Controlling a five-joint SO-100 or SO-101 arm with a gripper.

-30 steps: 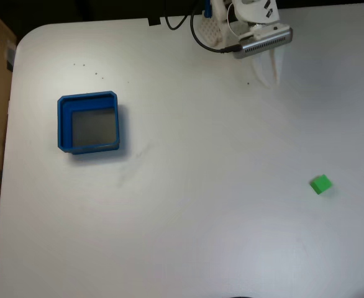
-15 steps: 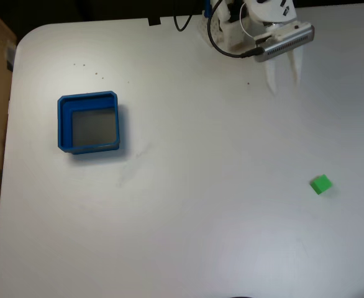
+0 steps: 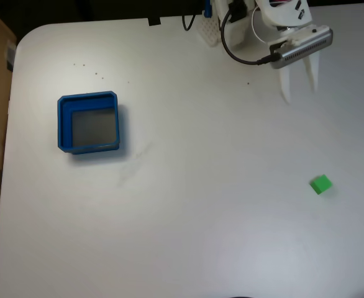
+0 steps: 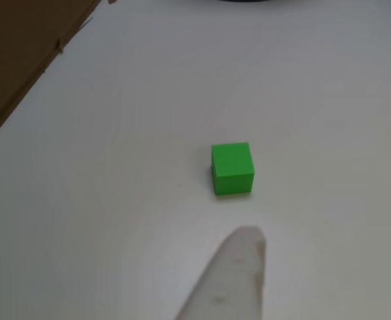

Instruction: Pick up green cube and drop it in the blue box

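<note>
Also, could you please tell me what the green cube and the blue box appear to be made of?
The green cube looks like solid matte plastic, possibly painted wood or foam: its faces are flat, evenly coloured and free of glare. The blue box looks like moulded or printed plastic with a slight sheen, judging by its thick uniform walls; its grey floor could be a separate insert.

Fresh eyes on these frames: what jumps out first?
The green cube pops, alone on the white table at lower right of the fixed view. Next the blue box, far off at the left, holding nothing. The gripper hangs open at the top right, short of the cube.
</note>
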